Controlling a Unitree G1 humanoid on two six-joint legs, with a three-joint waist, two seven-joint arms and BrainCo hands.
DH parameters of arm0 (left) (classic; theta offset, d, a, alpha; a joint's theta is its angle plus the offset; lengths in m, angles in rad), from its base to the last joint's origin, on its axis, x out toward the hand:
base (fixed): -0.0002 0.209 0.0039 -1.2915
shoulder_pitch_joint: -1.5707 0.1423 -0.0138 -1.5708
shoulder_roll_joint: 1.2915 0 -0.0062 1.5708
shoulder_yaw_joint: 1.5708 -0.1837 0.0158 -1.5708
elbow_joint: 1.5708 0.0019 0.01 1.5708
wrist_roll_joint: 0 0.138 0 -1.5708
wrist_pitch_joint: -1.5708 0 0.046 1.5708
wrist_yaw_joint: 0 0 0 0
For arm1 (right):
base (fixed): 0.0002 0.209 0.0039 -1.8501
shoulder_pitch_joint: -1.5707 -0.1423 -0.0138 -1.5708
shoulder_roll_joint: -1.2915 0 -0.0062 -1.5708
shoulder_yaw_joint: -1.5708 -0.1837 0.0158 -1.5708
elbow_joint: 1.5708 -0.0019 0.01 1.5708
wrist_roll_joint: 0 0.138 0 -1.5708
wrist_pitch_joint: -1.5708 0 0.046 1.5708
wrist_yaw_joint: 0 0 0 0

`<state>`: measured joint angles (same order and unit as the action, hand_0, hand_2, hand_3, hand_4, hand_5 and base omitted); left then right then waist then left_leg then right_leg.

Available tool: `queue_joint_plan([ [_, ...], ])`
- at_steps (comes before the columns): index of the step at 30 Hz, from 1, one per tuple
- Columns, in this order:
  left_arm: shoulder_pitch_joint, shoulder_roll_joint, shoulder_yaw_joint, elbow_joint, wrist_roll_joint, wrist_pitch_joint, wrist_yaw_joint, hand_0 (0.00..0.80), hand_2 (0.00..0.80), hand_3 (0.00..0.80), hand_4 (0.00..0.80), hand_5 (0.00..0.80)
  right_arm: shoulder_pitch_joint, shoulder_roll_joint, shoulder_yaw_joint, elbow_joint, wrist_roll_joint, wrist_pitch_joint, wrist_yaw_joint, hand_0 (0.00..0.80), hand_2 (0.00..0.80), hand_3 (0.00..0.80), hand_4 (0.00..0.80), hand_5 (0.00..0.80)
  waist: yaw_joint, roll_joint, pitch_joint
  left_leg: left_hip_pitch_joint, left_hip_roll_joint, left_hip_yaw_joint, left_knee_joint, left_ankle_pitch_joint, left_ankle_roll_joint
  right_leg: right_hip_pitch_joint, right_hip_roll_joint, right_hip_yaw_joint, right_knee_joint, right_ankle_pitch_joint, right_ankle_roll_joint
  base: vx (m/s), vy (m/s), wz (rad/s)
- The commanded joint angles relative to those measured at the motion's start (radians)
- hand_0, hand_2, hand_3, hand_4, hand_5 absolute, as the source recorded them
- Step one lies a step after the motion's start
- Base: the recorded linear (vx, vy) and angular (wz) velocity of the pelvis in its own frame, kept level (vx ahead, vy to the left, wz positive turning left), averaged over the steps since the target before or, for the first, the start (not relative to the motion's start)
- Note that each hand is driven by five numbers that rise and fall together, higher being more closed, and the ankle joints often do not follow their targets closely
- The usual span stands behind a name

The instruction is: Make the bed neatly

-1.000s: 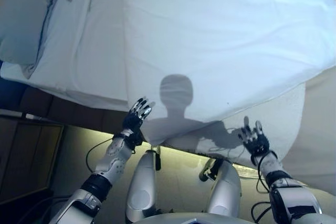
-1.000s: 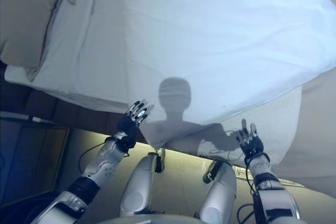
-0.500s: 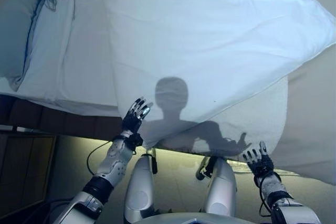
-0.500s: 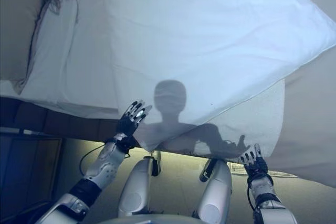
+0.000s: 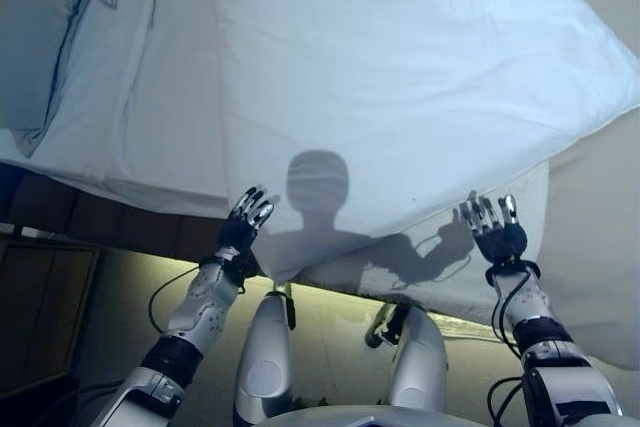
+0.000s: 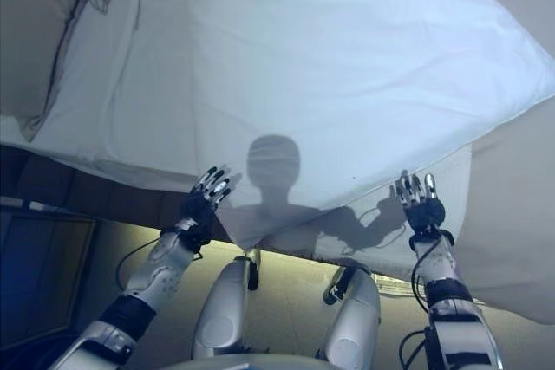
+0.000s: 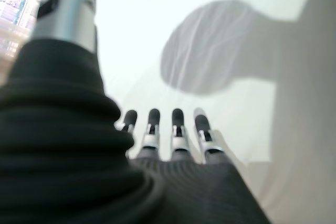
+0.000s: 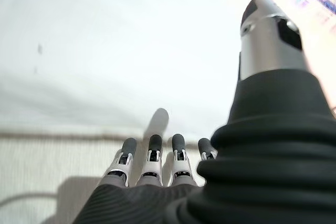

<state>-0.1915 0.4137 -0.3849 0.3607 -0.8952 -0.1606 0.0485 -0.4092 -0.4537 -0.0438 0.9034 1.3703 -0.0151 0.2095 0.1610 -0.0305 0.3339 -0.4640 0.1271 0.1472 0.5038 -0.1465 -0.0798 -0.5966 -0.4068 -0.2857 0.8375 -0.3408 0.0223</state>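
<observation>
The white duvet (image 5: pixel 400 77) lies spread across the bed (image 5: pixel 130 127), its near edge hanging uneven; both the left hand (image 5: pixel 245 222) and right hand (image 5: pixel 495 232) hover there, fingers straight, gripping nothing. Straightening remains.

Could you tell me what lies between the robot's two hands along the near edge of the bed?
Only the hanging edge of the white duvet lies between the left hand and right hand, seen in the left eye view.

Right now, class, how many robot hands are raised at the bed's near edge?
2: the left hand and the right hand, both at the white duvet's near edge, fingers straight.
</observation>
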Motion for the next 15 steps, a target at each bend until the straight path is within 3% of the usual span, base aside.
queue_joint_plan([
  [1,-0.030,-0.002,-0.013,-0.029,0.016,-0.024,-0.018,0.000,0.000,0.000,0.000,0.000,-0.047,-0.059,-0.002,0.065,0.076,0.037,0.008,0.000,0.000,0.000,0.000,0.000,0.046,0.024,-0.008,-0.010,0.058,-0.062,-0.011,0.021,0.016,-0.008,-0.099,0.044,-0.323,0.424,0.168,0.096,0.011,0.05],
  [2,-0.032,-0.004,-0.020,-0.024,0.015,-0.028,-0.020,0.000,0.000,0.000,0.000,0.000,-0.054,-0.056,-0.001,0.086,0.092,0.045,0.014,0.000,0.000,0.000,0.000,0.000,0.050,0.031,-0.009,-0.004,0.061,-0.069,-0.003,-0.003,0.012,-0.008,-0.095,0.054,-0.304,0.403,0.184,0.096,0.013,0.03],
  [15,-0.068,-0.013,-0.074,-0.006,-0.009,-0.053,-0.016,0.000,0.000,0.000,0.000,0.000,-0.167,-0.104,-0.023,0.241,0.187,0.114,0.109,0.000,0.000,0.000,0.000,0.000,0.066,0.073,0.015,-0.075,0.054,-0.074,0.047,-0.005,0.009,-0.096,-0.119,0.081,-0.239,0.403,0.182,0.020,0.016,0.08],
])
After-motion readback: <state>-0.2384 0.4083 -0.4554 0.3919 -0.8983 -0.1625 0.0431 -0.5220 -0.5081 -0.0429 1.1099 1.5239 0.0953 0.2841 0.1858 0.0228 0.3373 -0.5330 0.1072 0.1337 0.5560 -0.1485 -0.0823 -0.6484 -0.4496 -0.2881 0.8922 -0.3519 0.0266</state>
